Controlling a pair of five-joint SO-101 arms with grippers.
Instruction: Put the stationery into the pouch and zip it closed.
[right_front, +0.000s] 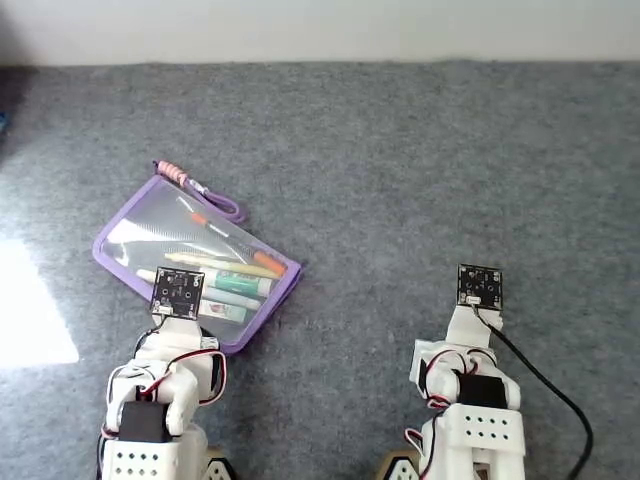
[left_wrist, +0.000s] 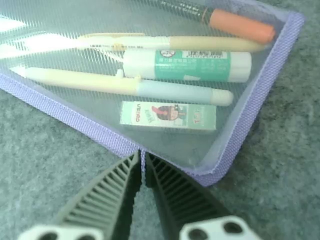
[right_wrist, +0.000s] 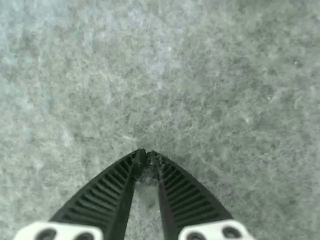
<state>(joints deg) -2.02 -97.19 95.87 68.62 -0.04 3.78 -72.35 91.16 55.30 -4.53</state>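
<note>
Lying on grey carpet (right_front: 400, 150): pouch (right_front: 150, 235).

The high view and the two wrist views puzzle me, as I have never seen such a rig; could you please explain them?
The high view looks down on a grey carpet where two small robot arms sit side by side. Each wrist view comes from a camera on one arm, looking along its gripper. The left gripper is shut, its tips at the edge of a clear purple-trimmed pouch; whether it pinches that edge I cannot tell. Inside the pouch lie pens, a glue stick and an eraser. The right gripper is shut over the carpet, holding nothing.
</note>
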